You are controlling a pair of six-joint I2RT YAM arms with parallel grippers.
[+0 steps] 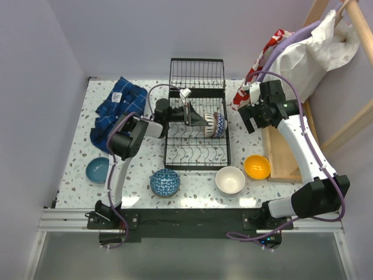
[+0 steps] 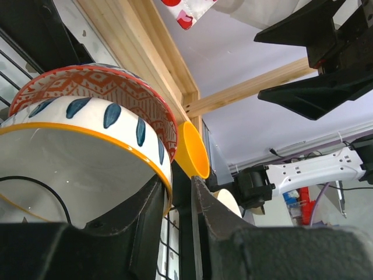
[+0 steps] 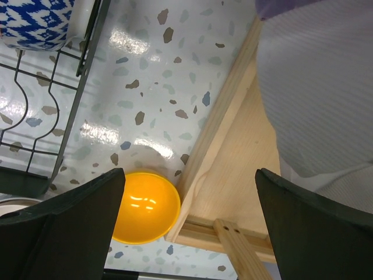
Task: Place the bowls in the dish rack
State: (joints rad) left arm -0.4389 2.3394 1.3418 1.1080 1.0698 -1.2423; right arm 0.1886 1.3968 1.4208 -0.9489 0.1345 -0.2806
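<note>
Four bowls are sitting out front, two are standing in the rack

The teal bowl (image 1: 98, 169), blue-patterned bowl (image 1: 164, 182), plain white bowl (image 1: 230, 179) and orange bowl (image 1: 257, 166) are waiting nearest. Further back, the left gripper (image 2: 180, 186) is keeping its fingers narrowly apart around the rim of the drop-print bowl (image 2: 87, 169). That bowl is on edge in the dish rack (image 1: 195, 154), leaning on a red-patterned bowl (image 2: 99, 87). Can't tell if it's pinching or loose. I'd open fully and back straight out so nothing tips. The right gripper (image 3: 189, 175) is hanging spread wide and empty by the wooden tray (image 3: 233, 175).

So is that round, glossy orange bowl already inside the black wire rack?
No, the orange bowl sits on the speckled tabletop to the right of the dish rack, beside the wooden tray.
</note>
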